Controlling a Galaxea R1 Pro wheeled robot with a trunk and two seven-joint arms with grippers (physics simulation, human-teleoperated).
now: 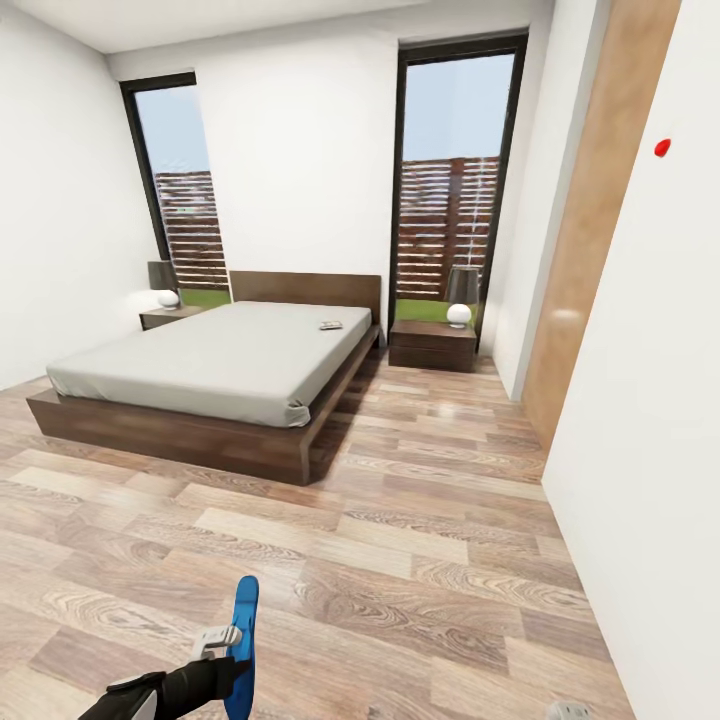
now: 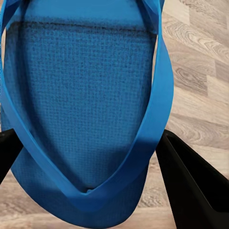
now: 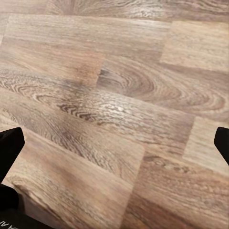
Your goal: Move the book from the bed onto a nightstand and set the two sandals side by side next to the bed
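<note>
The bed [image 1: 215, 370] carries the book [image 1: 331, 325] near its headboard – a thin paperback, light, best lifted by an edge; the left gripper [image 2: 90, 157] clasps one floppy blue sandal [image 2: 86, 105]; the right gripper [image 3: 114, 143] is spread – empty

sandal [image 2: 81, 95]: matt blue, woven-textured footbed, smooth strap | floor [image 3: 119, 109]: grained wood planks | bed [image 1: 215, 365]: dark wood frame, grey cloth mattress
</note>
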